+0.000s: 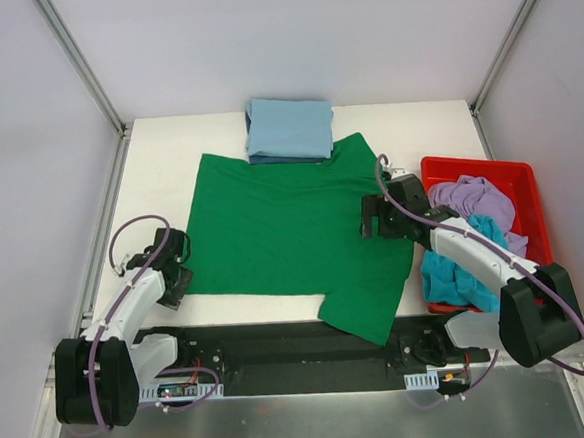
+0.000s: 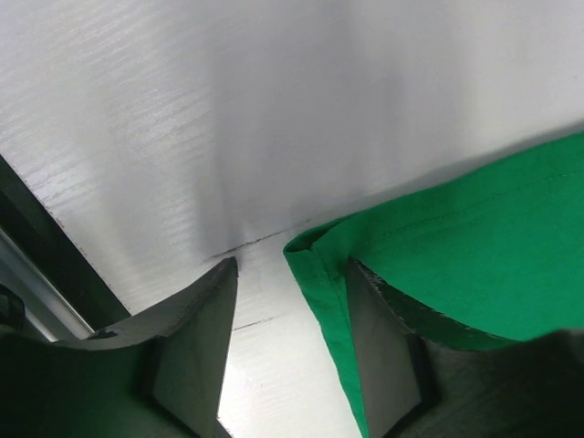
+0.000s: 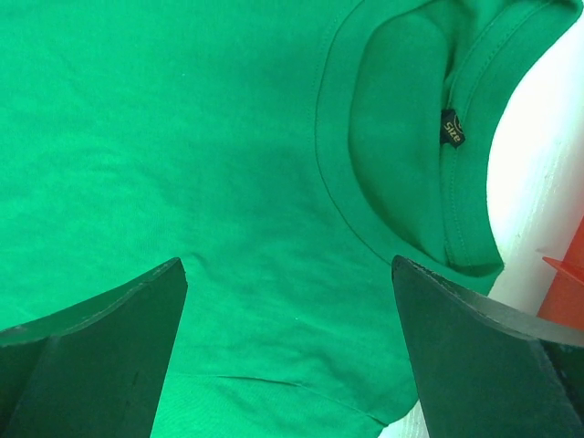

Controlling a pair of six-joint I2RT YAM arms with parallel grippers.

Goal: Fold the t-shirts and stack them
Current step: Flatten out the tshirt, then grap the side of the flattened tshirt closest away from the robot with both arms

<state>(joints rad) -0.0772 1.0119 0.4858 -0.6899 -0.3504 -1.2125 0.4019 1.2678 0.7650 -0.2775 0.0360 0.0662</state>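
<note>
A dark green t-shirt [image 1: 293, 229] lies spread flat on the white table. A folded light blue t-shirt [image 1: 288, 129] sits at the far edge, partly over the green one. My left gripper [image 1: 180, 262] is open at the green shirt's near left corner; in the left wrist view the hem corner [image 2: 315, 255] lies between my fingers [image 2: 290, 351]. My right gripper [image 1: 372, 218] is open above the green shirt beside its collar [image 3: 401, 146], holding nothing. A lilac shirt [image 1: 476, 198] and a teal shirt [image 1: 456, 273] lie crumpled in the tub.
A red plastic tub [image 1: 515, 178] stands at the table's right side. White walls with metal posts enclose the table [image 1: 158, 168]. A black rail [image 1: 301, 354] runs along the near edge by the arm bases.
</note>
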